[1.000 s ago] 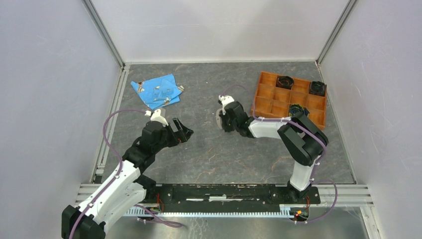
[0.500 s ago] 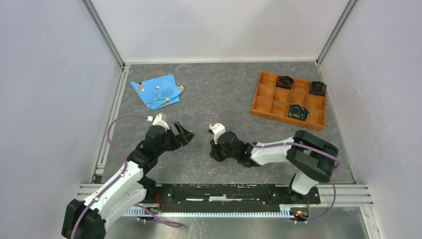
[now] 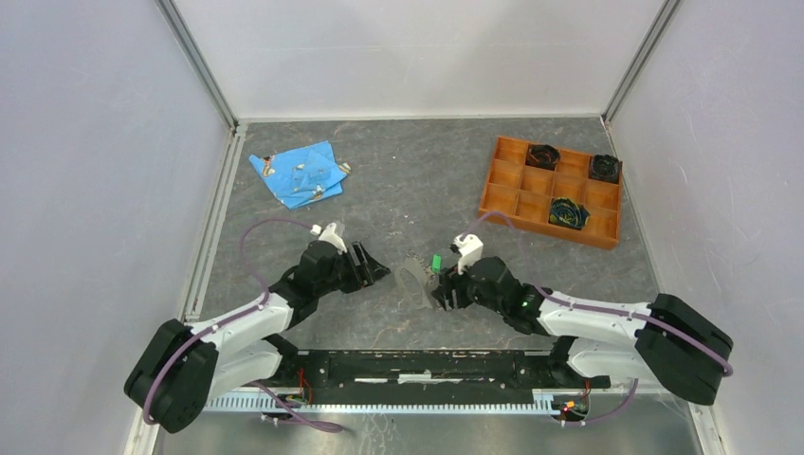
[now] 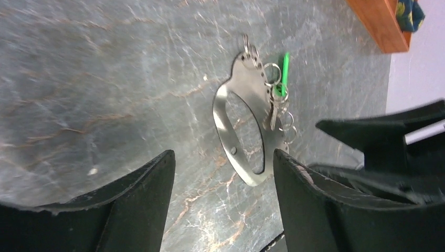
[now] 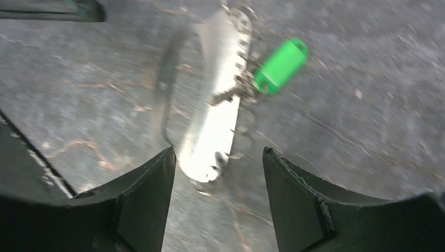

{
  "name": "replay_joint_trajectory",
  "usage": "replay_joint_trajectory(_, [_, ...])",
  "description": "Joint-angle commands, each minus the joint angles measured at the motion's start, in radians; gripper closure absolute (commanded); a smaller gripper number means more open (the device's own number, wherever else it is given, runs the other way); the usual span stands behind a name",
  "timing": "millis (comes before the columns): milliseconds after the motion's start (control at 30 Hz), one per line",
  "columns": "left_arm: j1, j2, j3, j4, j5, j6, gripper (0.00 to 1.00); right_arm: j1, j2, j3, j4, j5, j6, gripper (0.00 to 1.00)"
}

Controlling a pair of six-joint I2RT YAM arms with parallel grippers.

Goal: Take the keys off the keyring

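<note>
Silvery keyring [image 4: 245, 79], keys [image 4: 276, 107] probably silvery (one green tag), veined grey table [image 4: 105, 79].

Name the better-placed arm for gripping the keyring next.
Right, probably: the right tool, open, straddles the keyring at one end, with the keys on its side. The left tool, also open, faces the keyless edge.

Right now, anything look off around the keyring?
Nothing stands out. The keyring lies on the table between the open left tool and open right tool, with the keys attached, a green tag beside them.
</note>
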Motion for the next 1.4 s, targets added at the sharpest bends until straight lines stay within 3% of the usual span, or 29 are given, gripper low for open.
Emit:
replay_joint_trajectory(0, [-0.082, 0.049, -0.026, 0.154, -0.046, -0.097, 0.27, -0.101, -0.061, -0.114, 0.108, -0.090, -0.008, 0.31])
replay_joint_trajectory(100, [-0.162, 0.098, -0.018, 0.191, -0.108, -0.119, 0.31, -0.153, -0.057, -0.148, 0.150, -0.198, 0.014, 0.31])
replay_joint_trajectory(267, [-0.215, 0.166, -0.018, 0.253, -0.156, -0.149, 0.36, -0.157, -0.079, -0.217, 0.223, -0.218, 0.082, 0.33])
replay_joint_trajectory(467, [-0.230, 0.199, -0.038, 0.295, -0.212, -0.189, 0.46, -0.157, -0.061, -0.239, 0.266, -0.202, 0.128, 0.38])
replay_joint_trajectory(800, [-0.242, 0.225, -0.054, 0.308, -0.255, -0.200, 0.56, -0.157, 0.127, -0.182, 0.365, -0.263, 0.202, 0.47])
replay_joint_trajectory(1133, [-0.264, 0.310, -0.067, 0.386, -0.248, -0.231, 0.71, -0.171, 0.309, -0.118, 0.556, -0.436, 0.339, 0.49])
replay_joint_trajectory(1367, [-0.264, 0.289, -0.080, 0.385, -0.251, -0.241, 0.74, -0.192, 0.315, -0.100, 0.616, -0.483, 0.403, 0.60])
